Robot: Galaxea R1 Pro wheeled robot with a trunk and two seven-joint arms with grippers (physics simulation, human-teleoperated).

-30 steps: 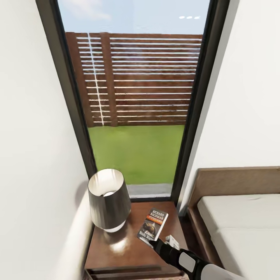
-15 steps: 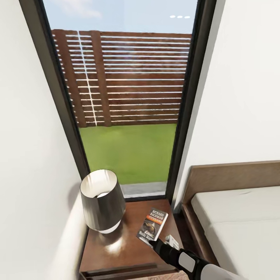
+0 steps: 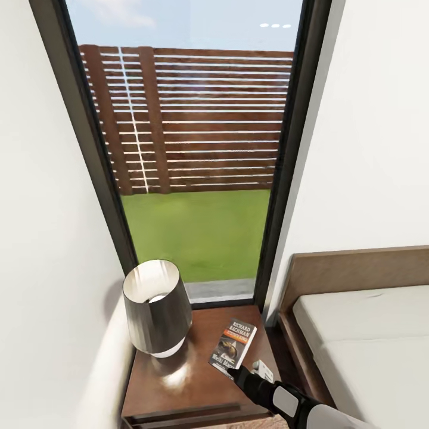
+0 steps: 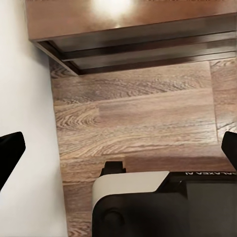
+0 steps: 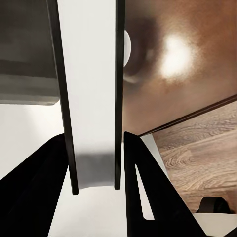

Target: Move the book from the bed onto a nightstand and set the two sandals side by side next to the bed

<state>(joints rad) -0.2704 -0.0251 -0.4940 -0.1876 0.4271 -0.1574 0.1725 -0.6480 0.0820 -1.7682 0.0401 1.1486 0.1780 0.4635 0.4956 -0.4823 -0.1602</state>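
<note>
Dark brown nightstand sits low centre in the head view; the book hangs above it, pinched by the right gripper, seemingly not yet laid flat. Right wrist view: fingers clamp the book's edge. Left wrist view: left gripper spread wide over floor. Sandals remain.

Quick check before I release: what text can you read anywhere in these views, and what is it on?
"RICHARD BACHMAN": top of the book cover, white letters, head view.
Orange title band beneath it: too blurred to read.
White line at the cover's foot: too blurred to read.
Upside-down letters, probably "GALAXEA", cut off at the edge: on the robot's dark body, left wrist view.
</note>
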